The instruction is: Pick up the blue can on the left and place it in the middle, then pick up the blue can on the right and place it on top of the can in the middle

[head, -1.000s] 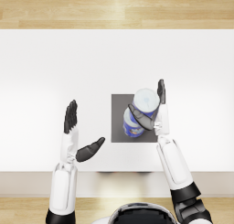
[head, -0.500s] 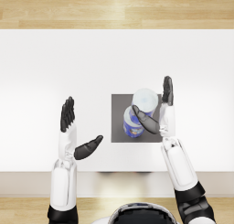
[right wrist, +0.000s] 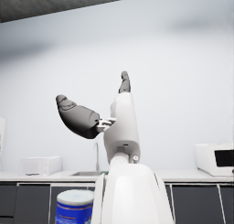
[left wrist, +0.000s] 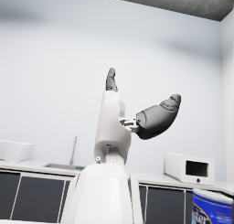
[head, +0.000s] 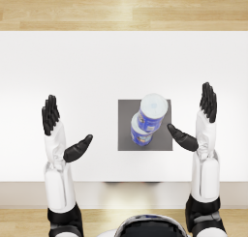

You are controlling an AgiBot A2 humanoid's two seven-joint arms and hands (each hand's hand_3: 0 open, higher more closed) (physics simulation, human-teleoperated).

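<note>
Two blue cans stood stacked near the middle of the white surface (head: 72,62), on a gray mat (head: 125,134). The top can (head: 153,110) sat on the bottom can (head: 140,133), and it looked a little off to one side. The left robot hand (head: 58,129) was open and held nothing. The right robot hand (head: 198,120) was open too, just beside the stack but not touching it. Both cans seemed to be in place, so the job looked done. Nothing seemed left to do.

Two blue cans (head: 147,119) stacked upright, mid-table on grey mat (head: 127,134).
</note>
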